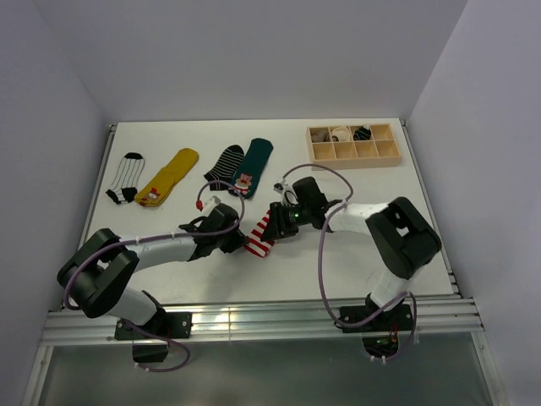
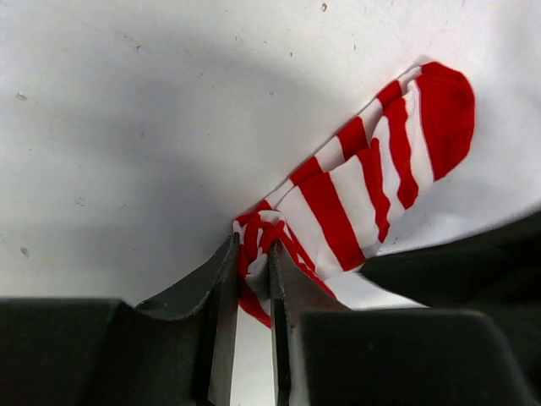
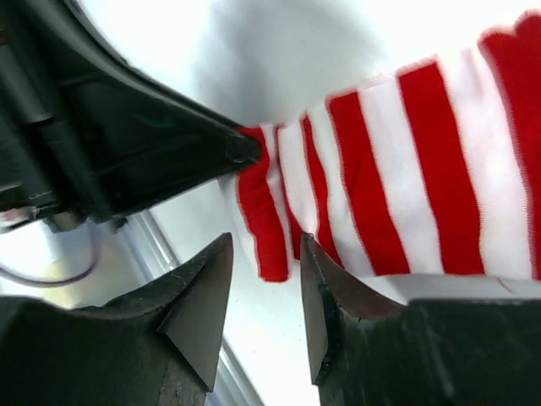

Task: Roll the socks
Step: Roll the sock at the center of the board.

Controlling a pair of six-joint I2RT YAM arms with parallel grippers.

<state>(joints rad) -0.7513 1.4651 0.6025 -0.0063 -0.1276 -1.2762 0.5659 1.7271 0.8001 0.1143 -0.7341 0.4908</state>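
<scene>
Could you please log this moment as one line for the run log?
left gripper: shut on striped sock, at one end | right gripper: open, at same end | rest of sock: lying on table

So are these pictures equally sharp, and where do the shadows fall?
Top external view: even light, everything sharp. Left wrist view: striped sock crisp, broad grey shadow on the table, left fingers dark. Right wrist view: blurred in places; stripes and right fingers have fairly clear edges.
</scene>
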